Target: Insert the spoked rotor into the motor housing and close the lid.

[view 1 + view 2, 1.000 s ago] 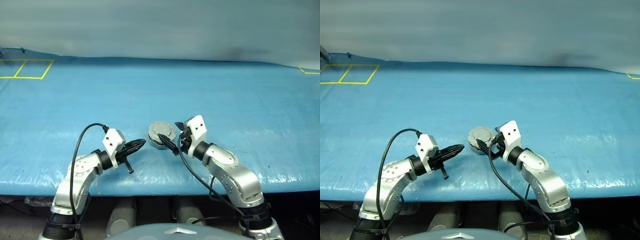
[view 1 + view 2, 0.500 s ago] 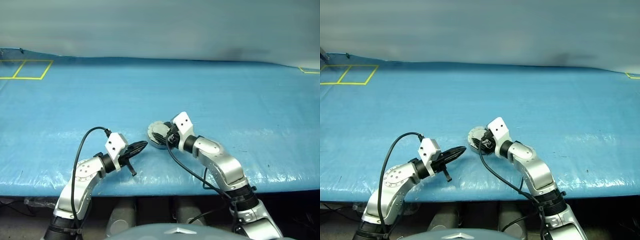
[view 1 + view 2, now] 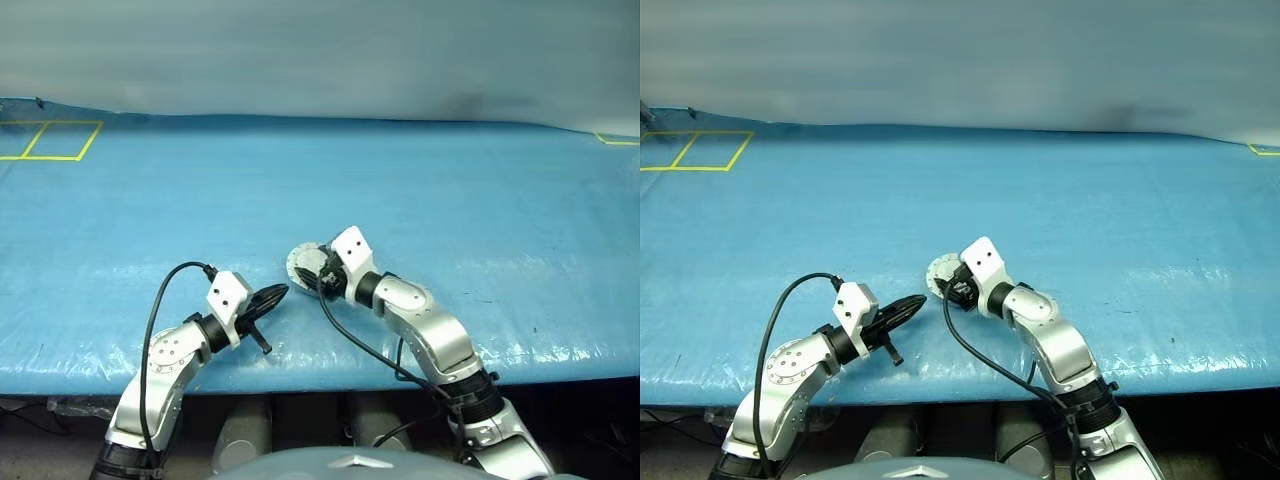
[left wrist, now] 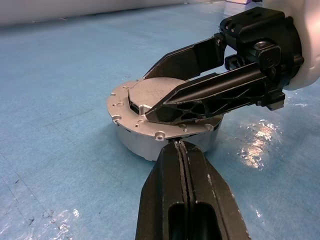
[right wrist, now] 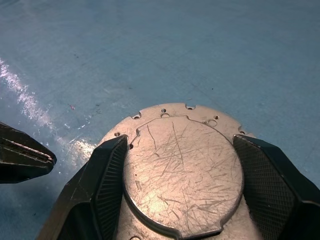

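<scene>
Here the lid [image 5: 182,172] sits between the right end effector's [image 5: 182,190] spread fingers.

motor housing [image 4: 165,142] on table [image 3: 450,200] | lid [image 5: 182,170] on housing | left gripper [image 4: 186,150] just beside

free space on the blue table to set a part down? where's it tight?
Bare blue table stretches behind the motor housing to the far edge, and out to both sides, up to the yellow tape squares. Crowded at the near middle: the right gripper straddles the housing, the shut left gripper sits just beside it.
</scene>
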Controlling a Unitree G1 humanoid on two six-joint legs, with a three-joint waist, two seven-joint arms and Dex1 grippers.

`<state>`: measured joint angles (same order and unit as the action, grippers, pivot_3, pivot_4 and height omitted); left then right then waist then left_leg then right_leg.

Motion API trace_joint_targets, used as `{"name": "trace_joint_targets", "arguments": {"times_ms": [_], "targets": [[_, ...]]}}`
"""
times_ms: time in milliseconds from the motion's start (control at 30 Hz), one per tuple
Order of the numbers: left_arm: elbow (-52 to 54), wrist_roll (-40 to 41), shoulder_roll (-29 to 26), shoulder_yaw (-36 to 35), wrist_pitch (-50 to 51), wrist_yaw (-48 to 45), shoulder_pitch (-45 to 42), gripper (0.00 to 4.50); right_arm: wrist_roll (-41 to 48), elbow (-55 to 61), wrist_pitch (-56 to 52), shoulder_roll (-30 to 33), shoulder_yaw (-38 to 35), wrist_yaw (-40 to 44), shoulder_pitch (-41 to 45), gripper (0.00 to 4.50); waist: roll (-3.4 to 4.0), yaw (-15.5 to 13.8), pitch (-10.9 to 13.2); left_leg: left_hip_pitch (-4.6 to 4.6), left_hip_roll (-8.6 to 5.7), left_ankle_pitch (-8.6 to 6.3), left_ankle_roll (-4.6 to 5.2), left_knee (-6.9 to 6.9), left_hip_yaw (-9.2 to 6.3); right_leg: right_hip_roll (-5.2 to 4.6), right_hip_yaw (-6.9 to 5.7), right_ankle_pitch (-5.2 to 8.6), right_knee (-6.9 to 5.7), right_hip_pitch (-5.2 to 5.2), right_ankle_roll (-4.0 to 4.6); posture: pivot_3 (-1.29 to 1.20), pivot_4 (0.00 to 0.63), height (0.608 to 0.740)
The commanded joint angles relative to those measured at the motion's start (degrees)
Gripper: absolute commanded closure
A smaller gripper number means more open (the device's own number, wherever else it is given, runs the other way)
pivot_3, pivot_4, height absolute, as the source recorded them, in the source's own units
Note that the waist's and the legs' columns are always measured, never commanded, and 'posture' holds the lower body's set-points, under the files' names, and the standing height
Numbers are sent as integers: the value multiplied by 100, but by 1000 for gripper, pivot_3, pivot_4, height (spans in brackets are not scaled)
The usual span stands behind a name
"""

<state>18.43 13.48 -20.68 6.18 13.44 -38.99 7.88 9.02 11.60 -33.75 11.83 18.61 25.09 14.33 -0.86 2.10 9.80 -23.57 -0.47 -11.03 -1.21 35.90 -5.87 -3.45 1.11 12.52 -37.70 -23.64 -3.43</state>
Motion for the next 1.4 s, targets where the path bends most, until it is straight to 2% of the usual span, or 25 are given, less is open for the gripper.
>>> {"name": "trace_joint_targets", "arguments": {"times_ms": [33,533,867,1400], "targets": [[98,28,-20,46,-122,5,-11,4500,-4,-90,94,96,63,258,62,1462,0,0,0,0,0,0,0,0,0,0,0,0,0,0,0,0,150,740],[87,111,-5,49,-79,-14,-69,4500,82,-391,11,601,-17,1229,779,1462,1,0,1,-1,0,0,0,-5,0,0,-1,0,4,-2,0,0,150,740],[90,124,28,86,-65,20,-46,4500,224,-973,378,751,-84,1916,808,1462,1,-2,1,-1,0,-1,0,-8,0,0,-2,1,9,0,0,0,150,740],[98,137,18,131,-82,21,23,4500,220,-1356,801,846,-171,2379,1130,1462,1,-3,2,-2,-1,-1,-1,-12,1,0,-2,1,13,-1,0,0,150,740]]}}
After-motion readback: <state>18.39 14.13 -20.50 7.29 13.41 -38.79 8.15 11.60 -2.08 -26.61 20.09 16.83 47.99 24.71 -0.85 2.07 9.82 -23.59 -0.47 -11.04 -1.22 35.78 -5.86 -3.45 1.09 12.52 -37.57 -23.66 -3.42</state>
